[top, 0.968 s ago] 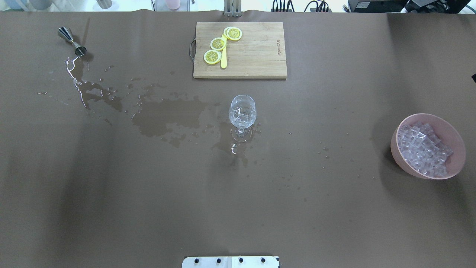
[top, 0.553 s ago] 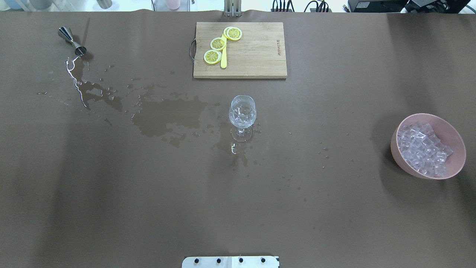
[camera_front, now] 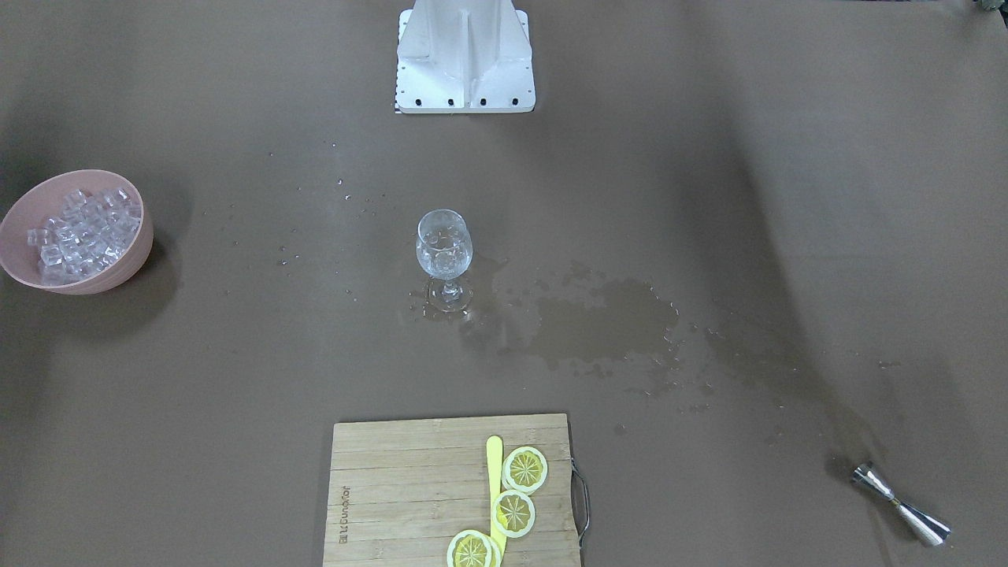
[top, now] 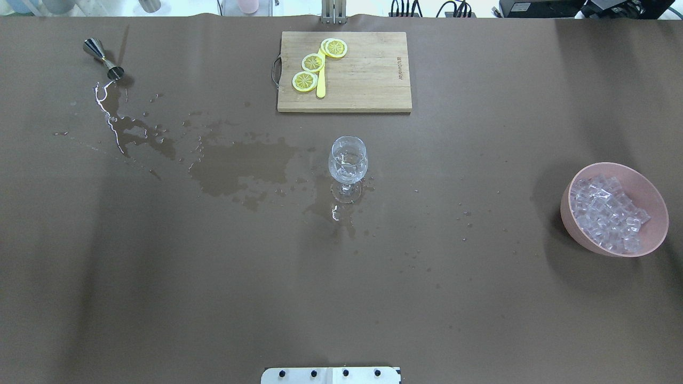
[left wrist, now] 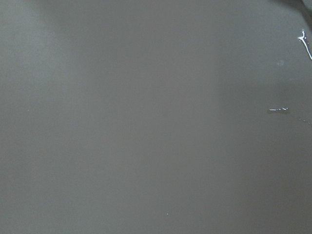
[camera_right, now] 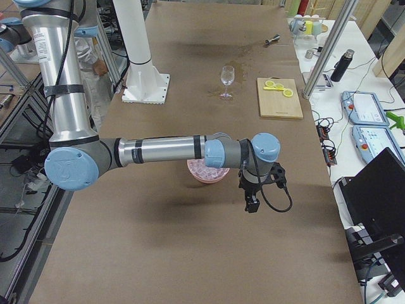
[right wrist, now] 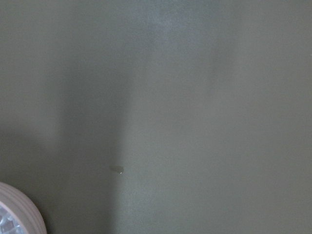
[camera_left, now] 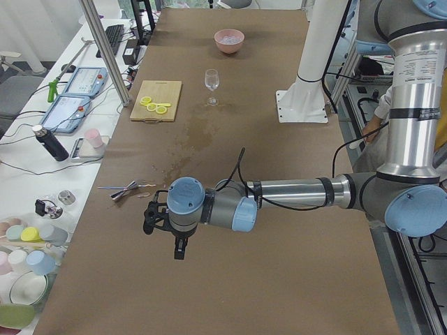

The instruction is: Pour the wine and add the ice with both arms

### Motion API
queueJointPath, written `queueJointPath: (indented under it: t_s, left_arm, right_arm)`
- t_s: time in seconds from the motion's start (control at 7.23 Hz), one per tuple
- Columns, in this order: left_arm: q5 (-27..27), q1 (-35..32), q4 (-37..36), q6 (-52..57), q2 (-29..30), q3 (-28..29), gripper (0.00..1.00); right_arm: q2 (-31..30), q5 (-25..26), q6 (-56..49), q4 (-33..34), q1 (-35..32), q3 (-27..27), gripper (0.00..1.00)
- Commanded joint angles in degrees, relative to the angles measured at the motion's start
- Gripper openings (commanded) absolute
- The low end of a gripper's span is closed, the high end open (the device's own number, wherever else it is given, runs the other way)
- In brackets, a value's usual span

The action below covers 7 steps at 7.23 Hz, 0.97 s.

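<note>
A clear stemmed glass point(top: 348, 160) stands upright mid-table with a few clear cubes in it; I cannot make out any wine in it. It also shows in the front view point(camera_front: 445, 248). Clear liquid lies spilled in wet patches point(top: 240, 165) to its left. The ice point(top: 608, 213) is heaped in a pink bowl point(top: 573, 234) at the right. My left gripper point(camera_left: 174, 241) hangs over bare table at the left end, and I cannot tell if it is open. My right gripper point(camera_right: 252, 201) hangs just beyond the bowl point(camera_right: 205, 174), and I cannot tell if it is open.
A steel jigger point(top: 104, 58) lies on its side at the far left. A wooden cutting board point(top: 368, 80) with lemon slices point(top: 313, 63) and a yellow knife sits at the back. The white pedestal point(camera_front: 465, 55) stands at the robot's edge. The bowl's rim point(right wrist: 19, 209) shows in the right wrist view.
A dark tip at the overhead view's right edge has gone out of view. Glass, bowl and jigger have not moved.
</note>
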<state>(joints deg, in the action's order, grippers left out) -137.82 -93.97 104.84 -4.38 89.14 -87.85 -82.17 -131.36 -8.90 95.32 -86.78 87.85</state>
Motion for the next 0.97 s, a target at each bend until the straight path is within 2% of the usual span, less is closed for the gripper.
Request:
queueJointPath:
  t_s: [0.0, 0.83]
  left_arm:
    - [-0.2, 0.0, 0.2, 0.4, -0.1, -1.9, 0.98]
    - [0.0, 0.0, 0.1, 0.0, -0.3, -2.4, 0.98]
  right_arm:
    - [-0.4, -0.5, 0.0, 0.0, -0.1, 0.1, 1.00]
    - [-3.1, -0.9, -0.8, 0.0, -1.5, 3.6, 1.00]
